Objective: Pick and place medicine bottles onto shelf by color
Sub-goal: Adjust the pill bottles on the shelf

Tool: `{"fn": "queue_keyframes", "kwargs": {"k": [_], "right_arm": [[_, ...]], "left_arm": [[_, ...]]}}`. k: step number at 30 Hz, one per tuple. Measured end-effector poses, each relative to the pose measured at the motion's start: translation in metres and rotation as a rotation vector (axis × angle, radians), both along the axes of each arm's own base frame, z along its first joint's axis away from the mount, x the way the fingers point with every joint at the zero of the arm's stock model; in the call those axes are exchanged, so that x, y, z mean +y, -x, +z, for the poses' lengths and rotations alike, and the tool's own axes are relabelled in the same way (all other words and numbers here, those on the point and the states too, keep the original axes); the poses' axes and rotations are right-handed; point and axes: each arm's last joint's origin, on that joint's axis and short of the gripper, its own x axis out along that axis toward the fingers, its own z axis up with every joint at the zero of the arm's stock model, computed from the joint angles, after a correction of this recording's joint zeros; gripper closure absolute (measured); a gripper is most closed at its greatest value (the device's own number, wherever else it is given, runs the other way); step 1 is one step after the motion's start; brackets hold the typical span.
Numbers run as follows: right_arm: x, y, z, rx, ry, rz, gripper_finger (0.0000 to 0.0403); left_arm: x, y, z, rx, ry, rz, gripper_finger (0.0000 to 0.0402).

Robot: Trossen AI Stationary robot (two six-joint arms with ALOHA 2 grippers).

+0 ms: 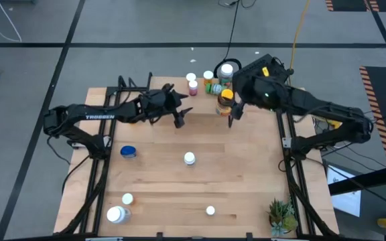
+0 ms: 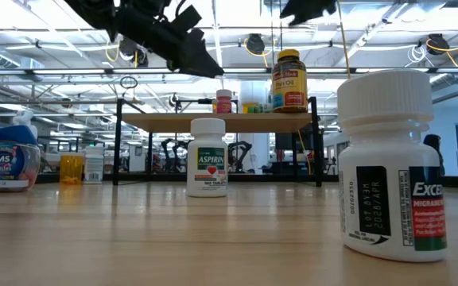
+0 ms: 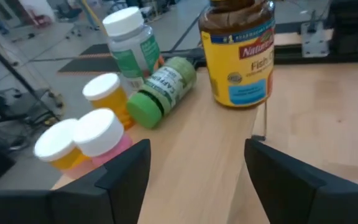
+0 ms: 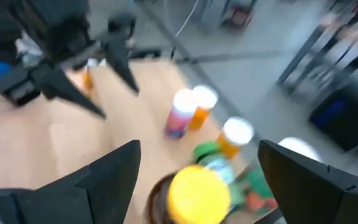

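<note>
The shelf [image 2: 173, 121] stands at the table's far side. On it an amber bottle with a yellow lid [image 1: 225, 98] [image 2: 289, 79] stands upright, beside a cluster of bottles: a green one lying on its side [image 3: 160, 90], a white-capped one with a green label [image 3: 132, 40], orange ones [image 3: 104, 93] and a pink one [image 1: 193, 86]. My right gripper [image 4: 199, 146] hangs open just above the yellow lid [image 4: 197, 193], one finger to each side, clear of it. My left gripper [image 3: 197, 146] hovers open left of the amber bottle, holding nothing.
On the table stand a white aspirin bottle [image 1: 189, 158], a white bottle near the front edge [image 1: 210, 211], a blue jar [image 1: 128, 152] at the left, and two white bottles [image 1: 116, 214] at the front left. A potted plant [image 1: 281, 215] sits front right.
</note>
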Motion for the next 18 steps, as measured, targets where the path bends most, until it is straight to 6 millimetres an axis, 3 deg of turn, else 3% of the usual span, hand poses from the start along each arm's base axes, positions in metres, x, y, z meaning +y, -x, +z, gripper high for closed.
{"fn": "queue_keyframes", "kwargs": {"k": [4,11,18], "right_arm": [[-0.015,-0.001,-0.016,0.028,-0.109,0.005,0.0080],[-0.025,-0.001,-0.041,0.089,-0.133,-0.030,0.0083],[-0.027,-0.003,-0.047,0.054,-0.149,0.012,0.0156]], "left_arm": [[-0.004,0.000,0.001,0.007,-0.013,0.013,0.0144],[-0.005,0.006,0.001,0.055,-0.008,0.017,0.0144],[-0.006,0.018,0.014,0.052,-0.047,0.093,0.0144]]}}
